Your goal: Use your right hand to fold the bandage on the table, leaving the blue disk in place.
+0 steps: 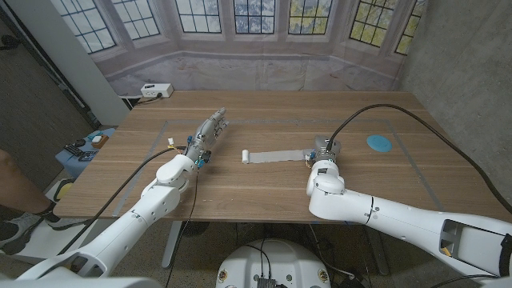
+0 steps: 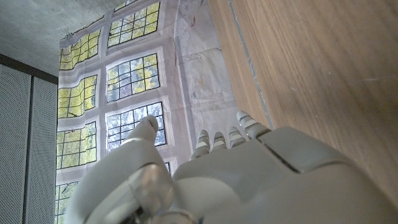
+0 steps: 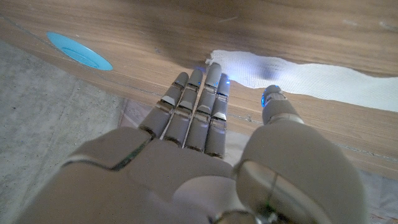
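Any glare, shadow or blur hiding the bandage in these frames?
Head view: even light, bandage sharp. Right wrist view: bandage glares white near the right hand, whose fingertips glow blue; dark shadow on the table beyond.

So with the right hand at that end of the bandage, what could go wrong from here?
1. The right hand has partly bent fingers at the near end of the bandage and no grip is visible yet; it may push the strip along the table instead of lifting it.
2. The far end is a small roll; dragging could unroll or skew it, leaving a crooked fold.
3. The blue disk lies on the hand's outer side, apart from it; a wide sweep might nudge it.
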{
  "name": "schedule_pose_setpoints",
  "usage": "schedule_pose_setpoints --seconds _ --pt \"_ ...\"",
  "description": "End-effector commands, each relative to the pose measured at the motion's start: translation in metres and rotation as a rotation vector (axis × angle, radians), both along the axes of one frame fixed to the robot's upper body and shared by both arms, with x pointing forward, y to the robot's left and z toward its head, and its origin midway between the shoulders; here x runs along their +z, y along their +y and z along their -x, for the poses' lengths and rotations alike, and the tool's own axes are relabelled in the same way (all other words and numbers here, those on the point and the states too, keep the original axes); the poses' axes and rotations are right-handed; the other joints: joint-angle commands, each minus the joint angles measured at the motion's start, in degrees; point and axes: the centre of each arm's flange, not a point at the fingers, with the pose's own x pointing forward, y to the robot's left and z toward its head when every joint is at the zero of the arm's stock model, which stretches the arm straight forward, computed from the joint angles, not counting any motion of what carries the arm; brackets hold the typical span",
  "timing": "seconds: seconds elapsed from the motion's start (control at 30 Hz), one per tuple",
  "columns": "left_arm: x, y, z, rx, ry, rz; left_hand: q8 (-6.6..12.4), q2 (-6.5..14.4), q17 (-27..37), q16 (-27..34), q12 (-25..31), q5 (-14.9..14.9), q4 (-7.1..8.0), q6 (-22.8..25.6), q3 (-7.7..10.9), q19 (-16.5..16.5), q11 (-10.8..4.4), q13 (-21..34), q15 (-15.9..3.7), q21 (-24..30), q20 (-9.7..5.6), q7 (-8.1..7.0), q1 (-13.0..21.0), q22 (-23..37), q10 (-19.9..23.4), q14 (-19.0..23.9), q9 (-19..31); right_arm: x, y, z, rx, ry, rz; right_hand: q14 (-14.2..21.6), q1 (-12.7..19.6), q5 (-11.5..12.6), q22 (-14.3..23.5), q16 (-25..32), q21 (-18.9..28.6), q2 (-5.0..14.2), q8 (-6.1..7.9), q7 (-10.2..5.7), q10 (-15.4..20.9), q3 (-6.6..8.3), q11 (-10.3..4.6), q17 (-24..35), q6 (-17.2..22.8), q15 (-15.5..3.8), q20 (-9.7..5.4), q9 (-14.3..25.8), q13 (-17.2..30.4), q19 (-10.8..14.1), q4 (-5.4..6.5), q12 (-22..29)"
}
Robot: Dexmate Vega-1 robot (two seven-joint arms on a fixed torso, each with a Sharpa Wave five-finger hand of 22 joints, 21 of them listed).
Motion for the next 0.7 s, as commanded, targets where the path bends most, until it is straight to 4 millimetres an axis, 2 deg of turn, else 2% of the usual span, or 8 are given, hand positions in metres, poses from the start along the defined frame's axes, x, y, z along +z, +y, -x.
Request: schedule_pose_setpoints --seconds 0.03,0.7 --pt "-0.0005 -0.0019 -0.0004 -0.003 0.003 -0.003 0.32 0.38 0.12 -0.12 0.1 0.21 -0.25 0.62 0.24 -0.04 0.25 0.18 0.56 -0.1 0.12 0.16 0.39 0.06 0.15 -0.27 0.32 -0.0047 0.0004 -0.0012 0.004 -0.014 -0.002 1.09 1.09 0.24 0.3 0.61 0.15 -0.05 -0.07 -0.06 1.03 -0.41 -0.26 0.31 0.95 -4.88 -0.22 0.25 0.37 0.58 -0.1 0.63" --pt "-0.0034 -0.0032 0.0 -0.011 0.007 -0.004 0.41 0.41 0.13 -0.11 0.13 0.22 -0.39 1.31 0.27 -0.05 0.33 0.18 0.61 -0.09 0.12 0.05 0.36 0.06 0.32 -0.26 0.35 -0.0141 0.0086 -0.0017 0.012 -0.053 0.005 3.36 2.36 0.26 0.32 1.54 0.41 -0.06 0.17 -0.89 3.51 -1.01 -1.29 0.66 3.91 -6.1 -0.94 0.3 1.04 1.89 -0.08 2.09"
